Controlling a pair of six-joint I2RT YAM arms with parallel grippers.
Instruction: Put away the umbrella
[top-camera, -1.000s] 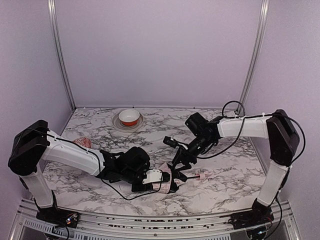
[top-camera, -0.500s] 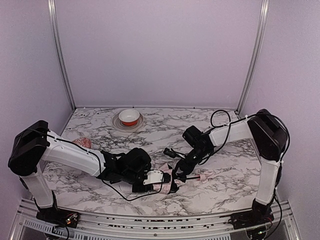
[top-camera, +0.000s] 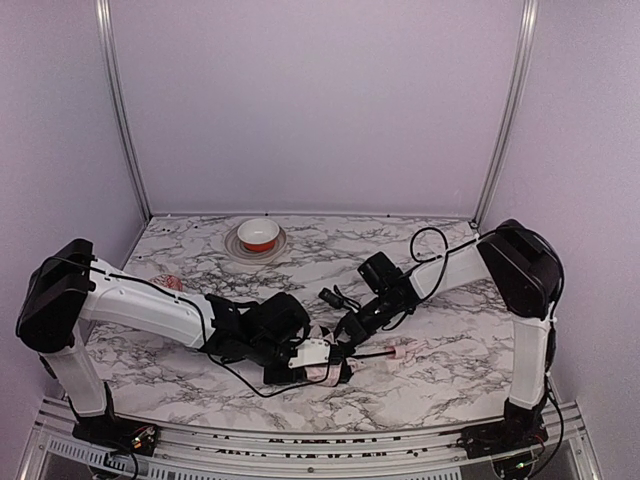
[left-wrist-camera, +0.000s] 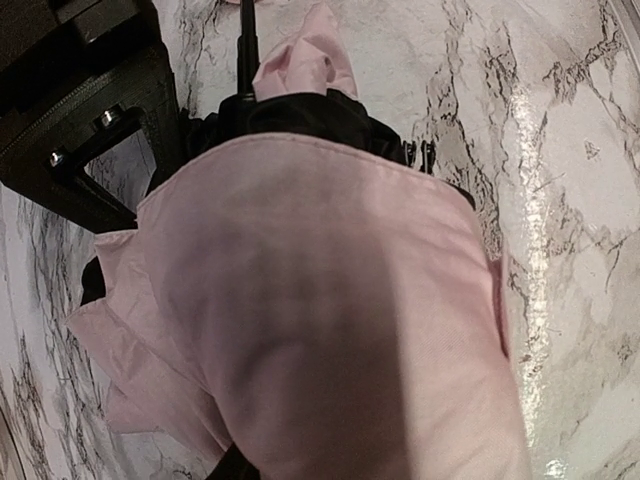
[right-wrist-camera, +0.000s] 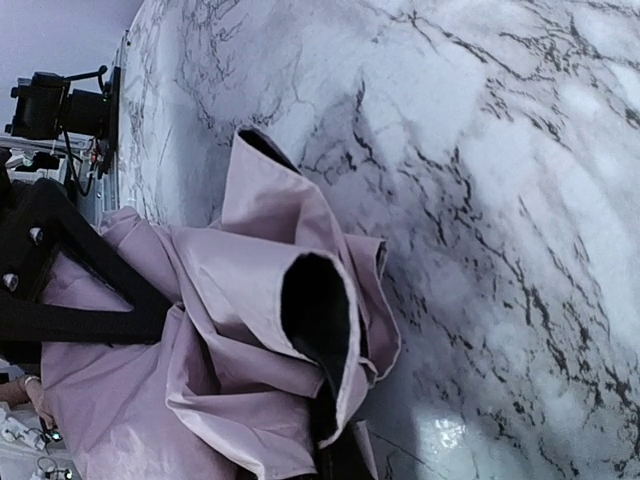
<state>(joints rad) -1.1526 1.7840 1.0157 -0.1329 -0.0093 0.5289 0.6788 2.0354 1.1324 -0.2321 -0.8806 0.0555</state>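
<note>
Pink fabric bunches near the marble table's (top-camera: 450, 385) front edge: the left gripper (top-camera: 318, 358) clasps the half-folded umbrella (left-wrist-camera: 300, 300), apparently steadying it, while the right gripper (top-camera: 345, 330), clamped tight, pinches its loose folds.

The umbrella (left-wrist-camera: 330, 330) is pale pink with black lining; the table (top-camera: 470, 375) is white marble, grey-veined; the bowl (top-camera: 259, 235) red-orange.

The umbrella (left-wrist-camera: 330, 330) was soft matt pink cloth, creased, with duller black lining, the table (left-wrist-camera: 570, 180) looked smooth glossy marble-patterned, gleaming with glare, corner rails (top-camera: 118, 110) were dull metal
</note>
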